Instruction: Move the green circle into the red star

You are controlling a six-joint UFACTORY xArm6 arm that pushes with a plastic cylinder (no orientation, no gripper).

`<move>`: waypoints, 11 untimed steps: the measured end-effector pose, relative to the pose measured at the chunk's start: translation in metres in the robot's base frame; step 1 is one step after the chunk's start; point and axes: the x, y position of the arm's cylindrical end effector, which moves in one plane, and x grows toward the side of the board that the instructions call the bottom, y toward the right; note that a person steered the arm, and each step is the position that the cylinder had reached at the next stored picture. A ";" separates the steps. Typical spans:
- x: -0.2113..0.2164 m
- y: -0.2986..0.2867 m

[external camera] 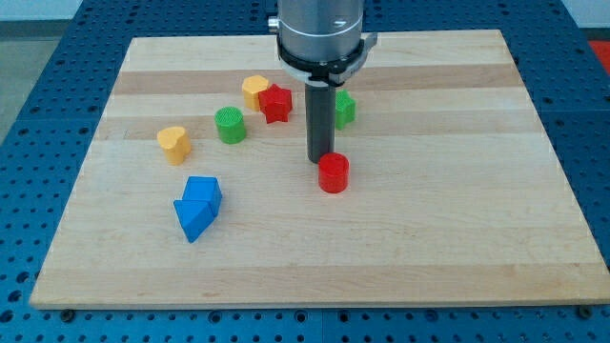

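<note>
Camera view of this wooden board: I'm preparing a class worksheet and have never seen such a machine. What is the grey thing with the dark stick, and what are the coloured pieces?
The grey cylinder at the view's top is the end of a robot arm. It has no hand, only a dark rod; my tip slides along the wooden board to push blocks. Nothing is held. One camera looks down at an angle. My tip sits just behind the red circle. The green circle lies left of the red star, which touches a yellow block. A second green block is partly hidden behind the rod. Further left are a yellow heart and two blue blocks.

My tip just behind the red cylinder, green circle left of red star.
</note>
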 end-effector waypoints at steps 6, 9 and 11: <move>0.000 -0.058; -0.019 -0.096; -0.019 -0.128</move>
